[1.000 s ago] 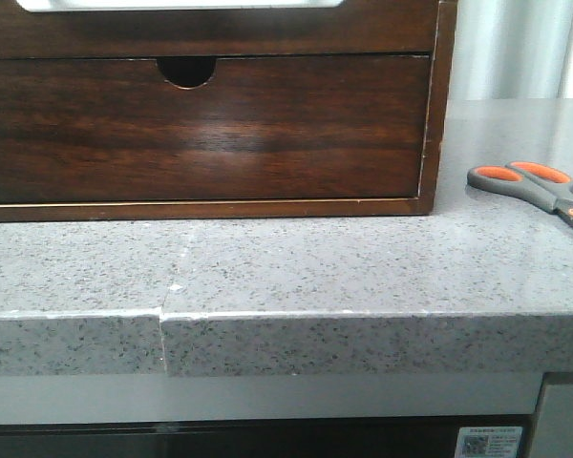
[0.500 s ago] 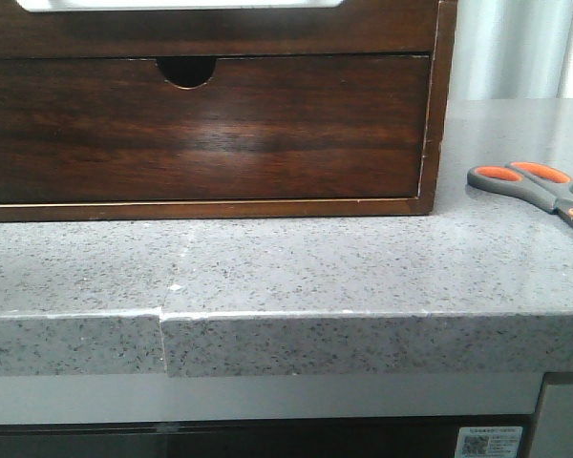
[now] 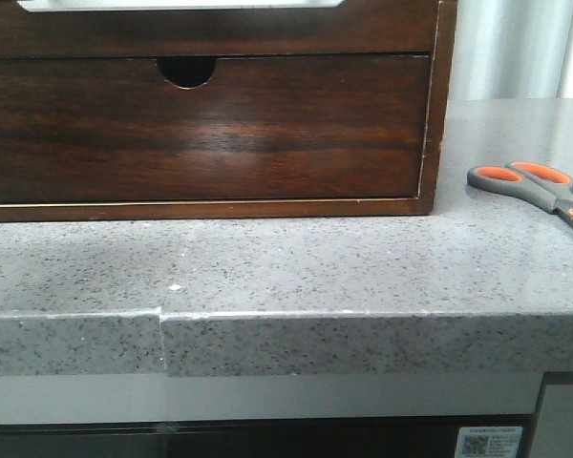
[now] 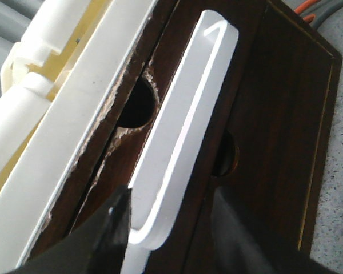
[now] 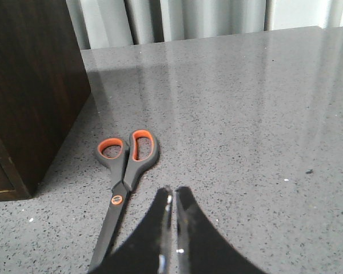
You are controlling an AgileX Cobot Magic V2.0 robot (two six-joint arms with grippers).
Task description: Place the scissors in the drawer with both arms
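Scissors [image 5: 126, 177] flat on counter [image 5: 263, 125], just beside right claw [image 5: 172, 200], tips pinched together, gripping nothing; blades run back alongside it. Left claw [image 4: 168, 214] spread around white handle [image 4: 183, 131].

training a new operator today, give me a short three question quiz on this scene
1. True or false: the scissors already lie inside the drawer.
2. In the front view, on which side of the wooden cabinet do the scissors lie? A left, B right.
3. Fill in: the right hand has its fingers nearly ____.

Key: 1 false, they lie on the grey countertop. 2 B. 3 closed, on nothing.
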